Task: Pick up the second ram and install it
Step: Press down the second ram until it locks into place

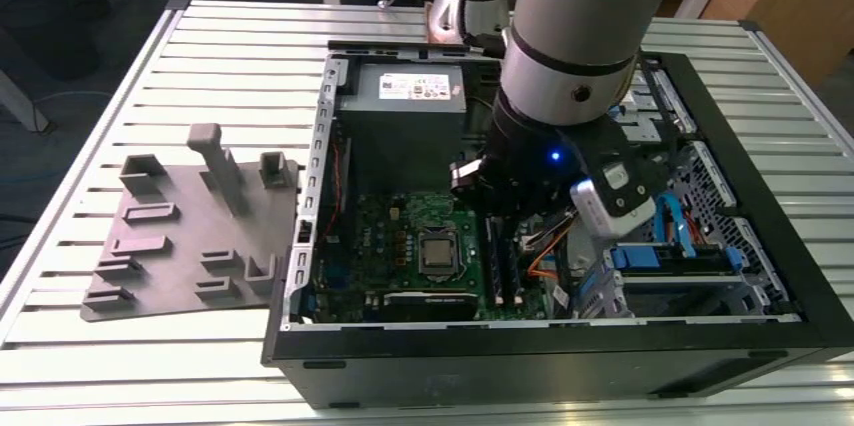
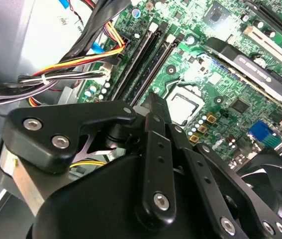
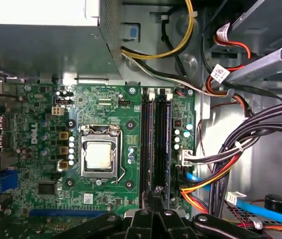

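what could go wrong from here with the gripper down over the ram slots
The gripper sits right over the RAM slots, so a tilted push could jam a module or stress the motherboard. The cable bundle runs close beside the slots and could snag on the arm. The CPU socket nearby could be bumped.

Matt black gripper (image 2: 153, 107); glossy green board (image 3: 106, 124); matt grey plastic tray (image 1: 187, 236).

An open computer case (image 1: 747, 341) lies on the slatted bench (image 1: 240, 46). The arm (image 1: 574, 56) reaches down over its green motherboard (image 1: 400, 236). A grey plastic tray (image 1: 174, 256) with upright posts sits at the exterior view's left.
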You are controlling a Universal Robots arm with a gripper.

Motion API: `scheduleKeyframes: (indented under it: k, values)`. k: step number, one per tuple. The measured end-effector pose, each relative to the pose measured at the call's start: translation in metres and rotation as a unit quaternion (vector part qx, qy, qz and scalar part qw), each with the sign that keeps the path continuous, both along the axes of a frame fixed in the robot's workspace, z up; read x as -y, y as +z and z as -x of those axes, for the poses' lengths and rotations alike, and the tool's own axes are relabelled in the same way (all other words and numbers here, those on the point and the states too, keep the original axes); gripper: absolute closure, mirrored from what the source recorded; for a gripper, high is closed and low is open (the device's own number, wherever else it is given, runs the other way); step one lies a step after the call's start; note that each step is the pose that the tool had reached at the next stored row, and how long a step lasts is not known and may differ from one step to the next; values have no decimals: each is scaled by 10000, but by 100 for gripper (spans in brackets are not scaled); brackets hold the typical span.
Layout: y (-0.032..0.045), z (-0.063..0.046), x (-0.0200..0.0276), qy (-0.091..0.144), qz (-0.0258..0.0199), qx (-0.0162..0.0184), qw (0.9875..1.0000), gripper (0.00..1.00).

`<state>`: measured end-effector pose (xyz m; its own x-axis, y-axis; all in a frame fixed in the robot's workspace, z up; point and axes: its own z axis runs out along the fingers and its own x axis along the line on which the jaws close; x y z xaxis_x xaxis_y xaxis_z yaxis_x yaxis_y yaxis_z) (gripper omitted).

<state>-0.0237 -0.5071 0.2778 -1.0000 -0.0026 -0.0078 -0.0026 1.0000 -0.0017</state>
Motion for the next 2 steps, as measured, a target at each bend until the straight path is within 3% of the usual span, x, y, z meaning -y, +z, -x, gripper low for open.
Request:
scheduleKeyframes:
  k: [2]
  values:
    - [0,0,0,0,0,0,10000,93]
